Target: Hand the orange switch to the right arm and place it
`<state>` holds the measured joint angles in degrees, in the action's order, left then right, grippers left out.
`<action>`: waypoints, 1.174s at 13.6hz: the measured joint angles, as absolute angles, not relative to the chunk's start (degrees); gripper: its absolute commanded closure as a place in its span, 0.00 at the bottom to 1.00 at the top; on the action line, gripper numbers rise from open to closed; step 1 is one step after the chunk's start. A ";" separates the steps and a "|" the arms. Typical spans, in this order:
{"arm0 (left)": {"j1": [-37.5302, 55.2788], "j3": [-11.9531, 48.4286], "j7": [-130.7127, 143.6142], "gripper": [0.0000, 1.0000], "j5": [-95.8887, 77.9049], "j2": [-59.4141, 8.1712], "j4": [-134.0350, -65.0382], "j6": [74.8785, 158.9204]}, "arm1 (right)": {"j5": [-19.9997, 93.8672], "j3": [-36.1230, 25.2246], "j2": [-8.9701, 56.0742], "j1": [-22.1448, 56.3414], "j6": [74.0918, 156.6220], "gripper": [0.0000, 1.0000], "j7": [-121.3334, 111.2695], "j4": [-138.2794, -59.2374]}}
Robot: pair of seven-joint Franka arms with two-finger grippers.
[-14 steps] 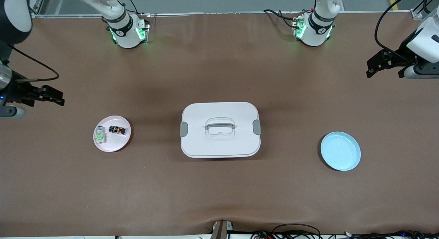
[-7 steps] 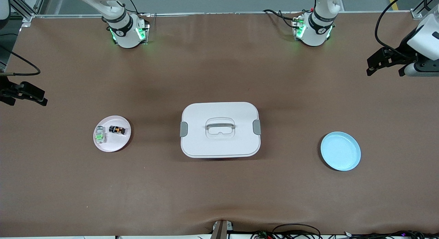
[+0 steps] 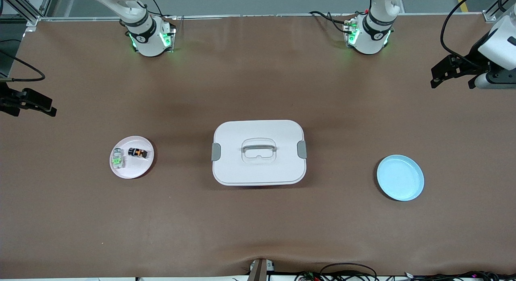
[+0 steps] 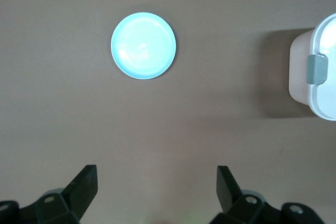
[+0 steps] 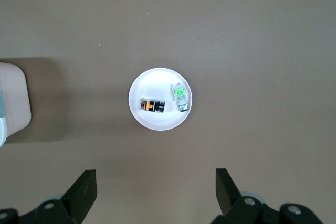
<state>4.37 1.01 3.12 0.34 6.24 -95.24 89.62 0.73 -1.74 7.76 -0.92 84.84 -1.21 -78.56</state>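
Observation:
The orange switch (image 3: 138,152) lies on a small white plate (image 3: 133,170) toward the right arm's end of the table, beside a pale part with a green centre (image 3: 117,159). In the right wrist view the switch (image 5: 153,106) and the plate (image 5: 157,80) show far below. My right gripper (image 3: 35,111) is open and empty, high over the table's edge at the right arm's end; its jaws stand wide apart in its wrist view (image 5: 156,190). My left gripper (image 3: 450,86) is open and empty, high over the left arm's end, and also shows in its wrist view (image 4: 157,187).
A white lidded box (image 3: 259,168) with grey clips and a handle stands mid-table. An empty light blue plate (image 3: 400,177) lies toward the left arm's end and also shows in the left wrist view (image 4: 143,45). The box's edge shows in both wrist views.
My right gripper has pulled back toward the table's edge at the right arm's end, away from the white plate. The left gripper has barely shifted. Nothing on the table moved.

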 measured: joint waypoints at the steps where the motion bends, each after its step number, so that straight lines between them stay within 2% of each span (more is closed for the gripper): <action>1: 4.36 1.01 3.12 0.00 0.34 6.53 -95.59 89.53 | 0.92 -1.72 7.71 -0.92 84.75 0.00 -0.43 -78.52; 7: 4.38 1.23 3.12 0.00 0.34 9.19 -98.48 89.44 | 1.10 -0.75 6.74 -0.75 82.98 0.00 4.17 -78.48; 16: 4.25 1.16 3.12 0.00 0.34 9.37 -98.31 90.06 | 2.65 -0.95 4.63 -0.85 77.80 0.00 4.18 -78.52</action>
